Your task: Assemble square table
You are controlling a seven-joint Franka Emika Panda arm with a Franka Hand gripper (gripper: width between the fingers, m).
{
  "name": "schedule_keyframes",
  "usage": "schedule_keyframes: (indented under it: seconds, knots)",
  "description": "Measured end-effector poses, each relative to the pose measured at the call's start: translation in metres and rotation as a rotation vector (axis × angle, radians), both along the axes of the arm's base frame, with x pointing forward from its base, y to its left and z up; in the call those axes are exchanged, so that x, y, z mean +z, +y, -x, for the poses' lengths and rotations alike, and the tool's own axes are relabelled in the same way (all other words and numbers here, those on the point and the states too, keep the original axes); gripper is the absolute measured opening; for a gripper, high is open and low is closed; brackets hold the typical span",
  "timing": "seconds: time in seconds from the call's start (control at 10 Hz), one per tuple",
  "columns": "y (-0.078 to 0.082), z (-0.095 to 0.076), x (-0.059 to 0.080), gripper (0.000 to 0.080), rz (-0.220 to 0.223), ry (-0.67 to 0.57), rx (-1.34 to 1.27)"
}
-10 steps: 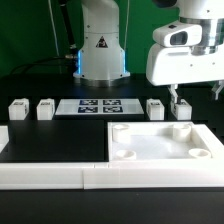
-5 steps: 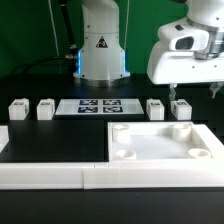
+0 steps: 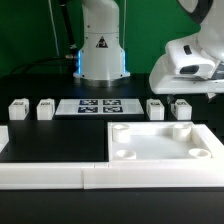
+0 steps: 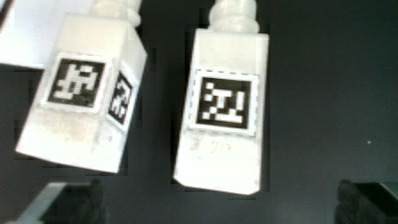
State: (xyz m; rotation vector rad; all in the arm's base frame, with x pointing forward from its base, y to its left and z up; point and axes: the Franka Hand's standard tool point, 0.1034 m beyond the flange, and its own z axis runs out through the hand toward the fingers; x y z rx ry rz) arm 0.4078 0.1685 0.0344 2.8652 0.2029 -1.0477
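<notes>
The white square tabletop lies flat with its round corner sockets up, at the exterior view's right front. Four short white tagged legs lie in a row behind it: two on the left and two on the right. My gripper hangs just above the rightmost leg. In the wrist view two tagged legs lie side by side. My gripper is open and empty, and the second of these legs lies in line with the gap between its dark fingertips.
The marker board lies between the two pairs of legs. A long low white border rail runs along the front and round the tabletop. The robot's white base stands at the back centre.
The gripper has turned, still over the right pair of legs. The parts have not moved.
</notes>
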Motion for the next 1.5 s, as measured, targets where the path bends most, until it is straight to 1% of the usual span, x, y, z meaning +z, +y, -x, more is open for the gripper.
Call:
schedule_keyframes:
  seconds: [0.1,0.2,0.3,0.4,0.6,0.8,0.9,1.0,1.1,1.2,1.5]
  knots:
    - [-0.002,0.005,0.001,0.0649,0.02,0.083,0.003]
    - [-0.001,0.004,-0.004,0.0649,0.035,0.135,0.0]
    - [0.004,0.012,-0.011,0.0649,0.059,0.128,-0.018]
    - [0.005,0.022,-0.015,0.0649,0.074,0.149,-0.021]
    - [0.009,0.035,-0.025,0.0649,0.093,0.178,-0.048]
    - [0.009,0.038,-0.028,0.0649,0.095,0.184,-0.046]
    - [0.009,0.038,-0.028,0.0515,0.095,0.184,-0.046]
    - [0.009,0.038,-0.028,0.0515,0.095,0.184,-0.046]
    - [0.009,0.038,-0.028,0.0377,0.095,0.185,-0.046]
    - [0.009,0.038,-0.028,0.0288,0.095,0.185,-0.046]
    - [0.009,0.038,-0.028,0.0289,0.095,0.185,-0.046]
